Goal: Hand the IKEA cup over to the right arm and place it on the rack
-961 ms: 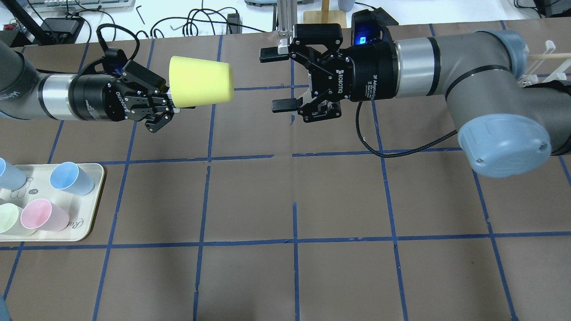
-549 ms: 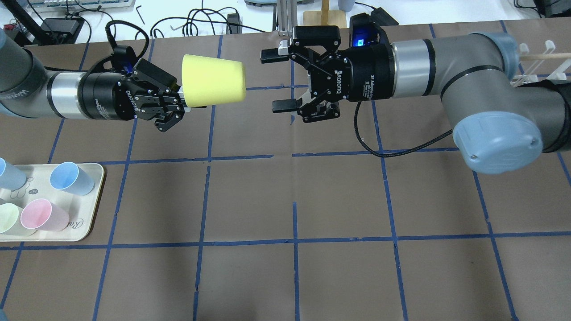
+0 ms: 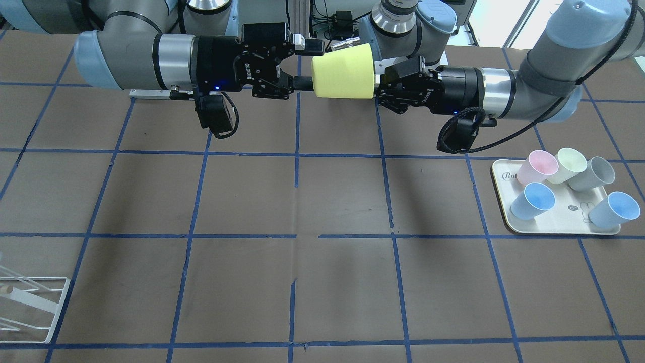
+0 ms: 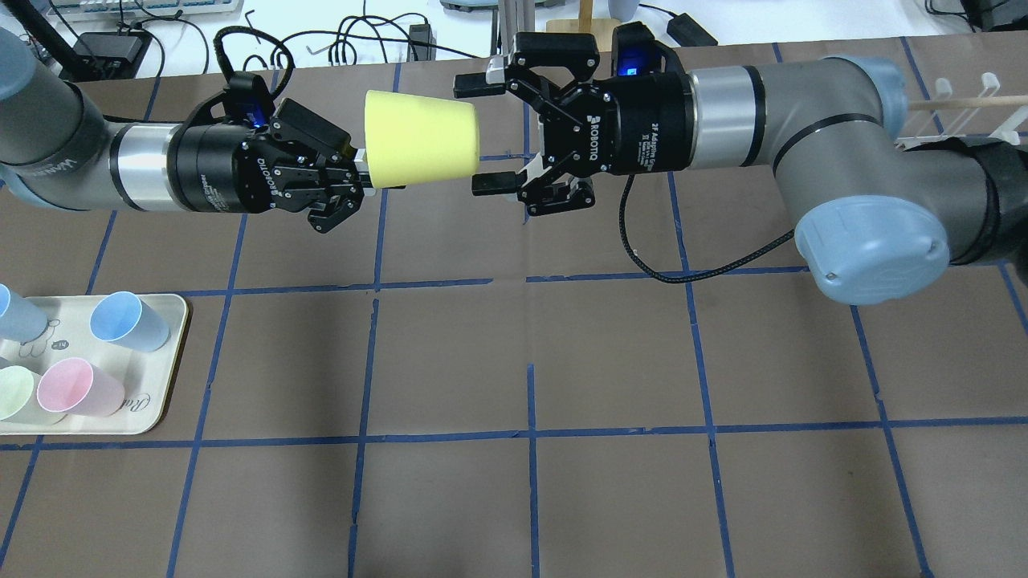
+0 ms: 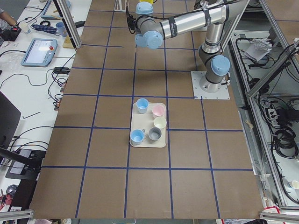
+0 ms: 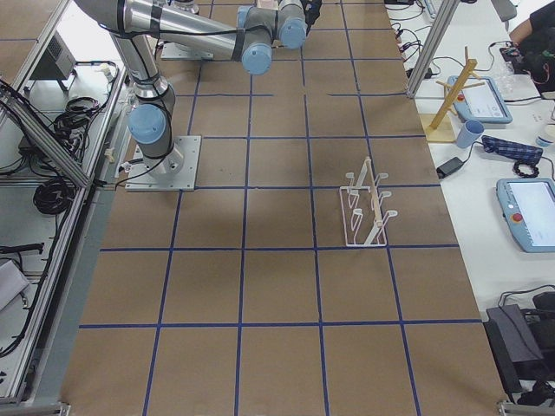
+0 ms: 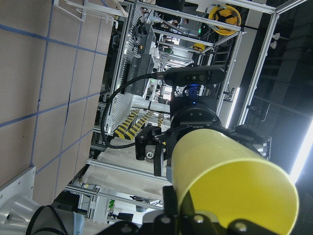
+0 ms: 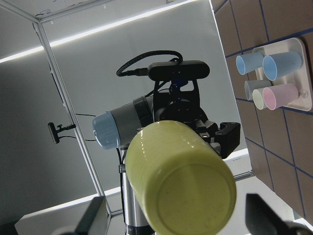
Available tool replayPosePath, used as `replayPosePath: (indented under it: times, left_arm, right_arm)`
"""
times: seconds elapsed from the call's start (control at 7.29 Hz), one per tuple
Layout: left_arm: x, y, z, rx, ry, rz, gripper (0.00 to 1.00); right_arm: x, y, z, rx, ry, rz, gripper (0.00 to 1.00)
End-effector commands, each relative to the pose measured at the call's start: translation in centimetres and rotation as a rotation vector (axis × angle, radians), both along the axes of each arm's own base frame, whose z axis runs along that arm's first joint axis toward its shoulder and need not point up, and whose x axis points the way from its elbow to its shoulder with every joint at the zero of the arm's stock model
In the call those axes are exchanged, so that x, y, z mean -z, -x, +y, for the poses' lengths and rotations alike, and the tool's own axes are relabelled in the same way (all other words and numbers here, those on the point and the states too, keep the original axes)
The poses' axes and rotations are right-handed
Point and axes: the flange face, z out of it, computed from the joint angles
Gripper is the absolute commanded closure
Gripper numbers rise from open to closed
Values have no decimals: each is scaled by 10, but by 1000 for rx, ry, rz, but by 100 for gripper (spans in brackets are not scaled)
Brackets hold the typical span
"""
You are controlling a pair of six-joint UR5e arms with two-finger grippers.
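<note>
**Yellow cup held level between both grippers**

The left gripper (image 4: 361, 175) is clamped on the rim of the IKEA cup (image 4: 421, 138), holding it sideways above the table (image 4: 610, 361), base toward the right gripper (image 4: 480, 135). That gripper's fingers stand wide apart, either side of the base. The rack (image 6: 366, 212) stands well apart.
</note>
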Motion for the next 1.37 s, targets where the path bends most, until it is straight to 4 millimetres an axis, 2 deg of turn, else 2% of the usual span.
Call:
replayPosePath:
  times: [0.0, 0.14, 0.27, 0.41, 0.55, 0.69, 0.96, 1.1, 1.24]
  left_arm:
    - [0, 0, 0, 0, -2, 0, 94]
    - [0, 0, 0, 0, -4, 0, 88]
    - [0, 1, 0, 1, -2, 0, 83]
    - [0, 0, 0, 0, -2, 0, 83]
    - [0, 1, 0, 1, -1, -1, 83]
    - [0, 1, 0, 1, -2, -1, 74]
    - [0, 1, 0, 1, -8, -1, 63]
    - [0, 1, 0, 0, -10, -1, 62]
    - [-1, -1, -1, -2, -10, -2, 56]
  right_arm:
    - [-2, -1, -1, -2, 14, -3, 3]
    - [-3, -1, -1, -2, 9, -7, 10]
    - [-3, -1, -1, -2, 5, -7, 23]
    - [-2, -1, -2, -2, 3, -6, 34]
    - [-1, -1, -2, -2, 1, -6, 40]
    - [-1, -1, -2, -2, 0, -4, 48]
    - [-1, -1, -2, -2, -2, -4, 60]
    - [0, -1, -3, 0, -32, -2, 66]
    - [-2, 0, -3, 2, -46, -3, 68]
